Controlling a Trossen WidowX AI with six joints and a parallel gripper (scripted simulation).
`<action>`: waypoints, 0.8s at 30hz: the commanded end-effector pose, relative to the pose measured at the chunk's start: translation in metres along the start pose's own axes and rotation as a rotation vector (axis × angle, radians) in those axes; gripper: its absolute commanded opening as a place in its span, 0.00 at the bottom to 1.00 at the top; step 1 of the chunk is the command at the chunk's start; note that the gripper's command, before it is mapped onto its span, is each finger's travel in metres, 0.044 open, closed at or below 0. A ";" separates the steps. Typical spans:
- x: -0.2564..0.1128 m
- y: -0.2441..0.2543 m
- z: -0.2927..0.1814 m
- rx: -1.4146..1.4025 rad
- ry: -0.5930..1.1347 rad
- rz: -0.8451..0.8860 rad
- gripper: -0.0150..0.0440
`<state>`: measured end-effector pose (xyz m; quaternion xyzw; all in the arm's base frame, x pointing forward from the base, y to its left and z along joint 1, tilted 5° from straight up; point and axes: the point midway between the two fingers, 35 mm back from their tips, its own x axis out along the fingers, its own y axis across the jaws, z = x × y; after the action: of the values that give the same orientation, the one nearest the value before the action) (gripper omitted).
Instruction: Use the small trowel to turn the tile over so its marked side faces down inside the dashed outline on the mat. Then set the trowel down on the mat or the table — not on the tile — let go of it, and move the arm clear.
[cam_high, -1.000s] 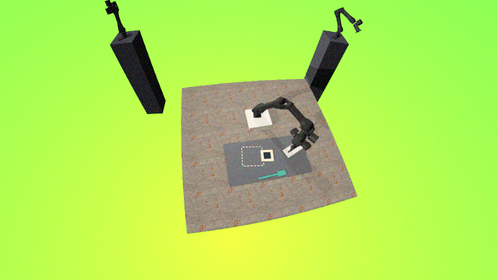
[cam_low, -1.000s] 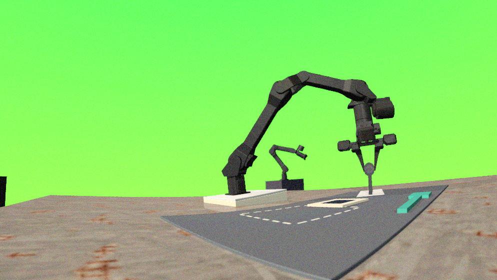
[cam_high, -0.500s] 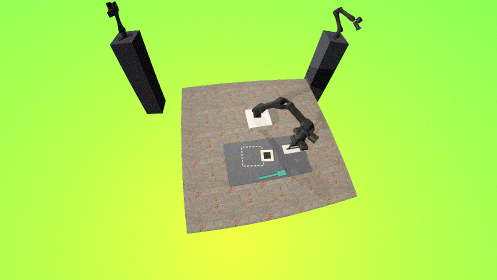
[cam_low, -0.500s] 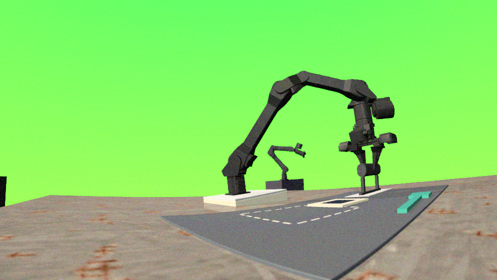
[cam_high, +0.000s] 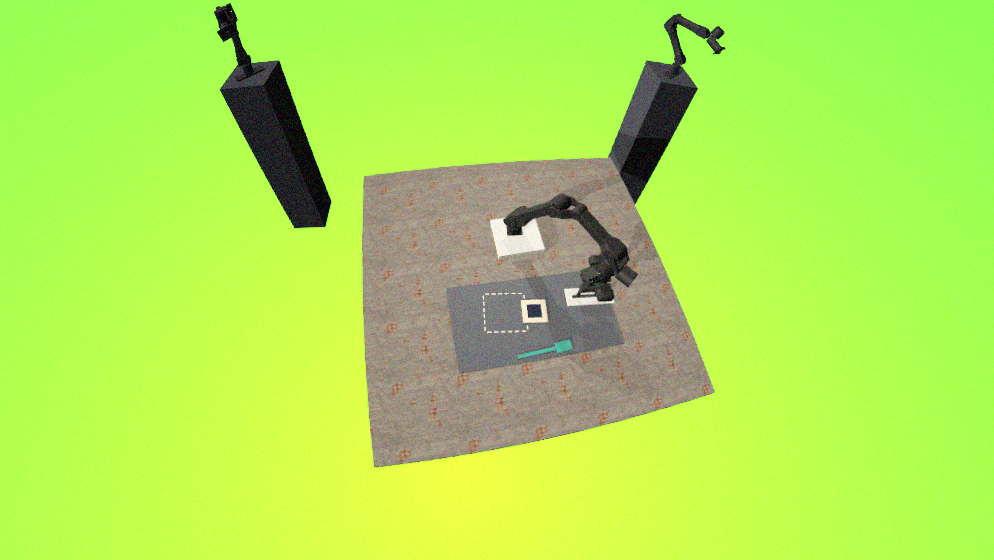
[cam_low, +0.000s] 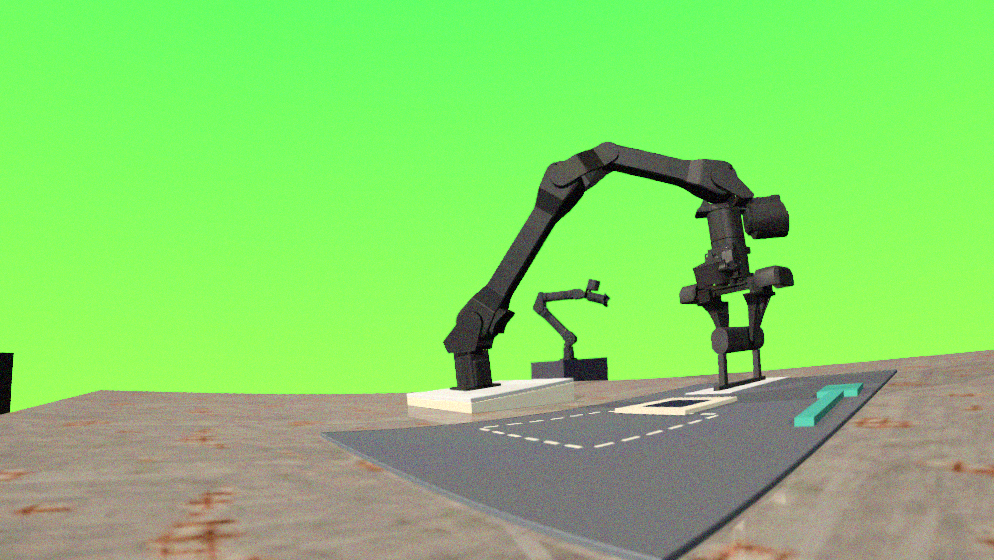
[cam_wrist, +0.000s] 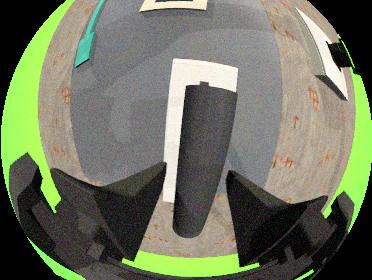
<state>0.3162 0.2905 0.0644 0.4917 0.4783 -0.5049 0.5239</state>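
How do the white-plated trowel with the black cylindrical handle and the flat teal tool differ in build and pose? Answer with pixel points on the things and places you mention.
The white-plated trowel (cam_high: 571, 301) (cam_low: 737, 340) (cam_wrist: 206, 150) carries its handle raised on two posts; the teal tool (cam_high: 545, 349) (cam_low: 827, 403) (cam_wrist: 86, 47) lies low throughout. The trowel's handle is a thick black cylinder; the teal tool's is a slim bar. Both rest on the grey mat (cam_high: 479, 351) (cam_low: 556, 486) (cam_wrist: 125, 65).

Matte near-black arm (cam_high: 591, 226) (cam_low: 518, 257), chunky angular links, rounded joints; stubby cylinder at wrist's three o'clock in exterior view; gripper (cam_high: 591, 286) (cam_low: 738, 333) (cam_wrist: 196, 170) black too, tapered wedge fingers.
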 end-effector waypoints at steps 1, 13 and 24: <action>0.001 0.000 0.000 0.005 0.000 -0.002 0.71; 0.001 0.000 0.000 0.005 0.000 -0.002 0.71; -0.044 -0.003 0.002 0.005 0.000 -0.002 0.71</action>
<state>0.3127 0.2903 0.0933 0.4880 0.4782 -0.5091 0.5235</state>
